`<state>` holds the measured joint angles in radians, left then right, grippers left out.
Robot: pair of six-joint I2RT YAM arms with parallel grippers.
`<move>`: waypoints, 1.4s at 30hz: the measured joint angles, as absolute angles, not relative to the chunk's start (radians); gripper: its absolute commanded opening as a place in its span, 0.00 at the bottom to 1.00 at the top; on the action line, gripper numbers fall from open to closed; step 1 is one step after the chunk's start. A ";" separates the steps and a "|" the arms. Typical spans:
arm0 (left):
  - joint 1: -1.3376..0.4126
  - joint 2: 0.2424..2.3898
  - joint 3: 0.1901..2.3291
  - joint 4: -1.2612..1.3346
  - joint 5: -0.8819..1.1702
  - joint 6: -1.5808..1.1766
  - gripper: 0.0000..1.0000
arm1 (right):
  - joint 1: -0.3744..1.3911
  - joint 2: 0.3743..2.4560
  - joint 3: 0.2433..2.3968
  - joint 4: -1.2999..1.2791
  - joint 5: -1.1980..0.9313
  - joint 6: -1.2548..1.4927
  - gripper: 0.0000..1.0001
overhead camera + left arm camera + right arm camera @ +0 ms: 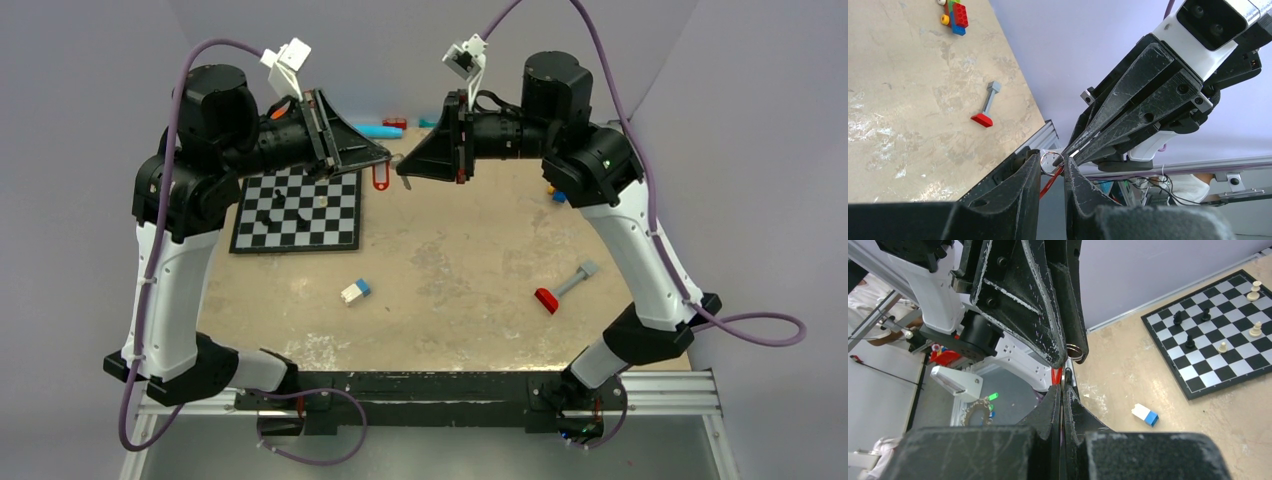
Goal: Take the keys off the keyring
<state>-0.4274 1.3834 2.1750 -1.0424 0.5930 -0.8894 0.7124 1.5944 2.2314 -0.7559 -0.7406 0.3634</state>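
Note:
Both grippers meet in mid-air above the table's far middle. My left gripper (388, 158) is shut on a silver keyring (1052, 152), which sits between its fingertips. A red key tag (379, 178) hangs from the ring and also shows in the left wrist view (1049, 184). My right gripper (403, 166) comes in from the right, tip to tip with the left one. Its jaws are pressed shut on a thin metal key at the ring (1075, 351). The key is seen edge-on and is mostly hidden between the right fingers (1070, 405).
A chessboard (298, 208) with several pieces lies under the left arm. A white and blue brick (355, 290) lies mid-table. A red and grey piece (560, 290) lies to the right. Coloured bricks (555, 193) sit under the right arm and a blue item (378, 130) at the back.

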 measured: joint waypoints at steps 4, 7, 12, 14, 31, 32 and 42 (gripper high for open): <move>-0.428 1.383 2.176 -1.043 0.592 -0.889 0.00 | 0.712 1.577 2.222 -0.757 -0.726 0.350 0.00; -0.428 1.383 2.181 -1.047 0.584 -0.888 0.00 | 0.712 1.571 2.221 -0.762 -0.723 0.344 0.00; -0.422 1.391 2.187 -1.080 0.533 -0.875 0.00 | 0.716 1.534 2.211 -0.774 -0.709 0.326 0.00; -0.420 1.394 2.188 -1.089 0.518 -0.870 0.00 | 0.717 1.488 2.171 -0.783 -0.656 0.313 0.00; -0.452 1.305 1.530 -0.966 0.406 -0.766 0.00 | 0.654 1.309 1.489 -0.694 -0.410 0.454 0.00; -0.461 1.309 1.499 -0.952 0.403 -0.764 0.00 | 0.628 1.309 1.418 -0.651 -0.434 0.473 0.00; -0.503 1.433 1.216 -0.714 0.342 -0.735 0.00 | 0.522 1.469 1.073 -0.408 -0.519 0.557 0.00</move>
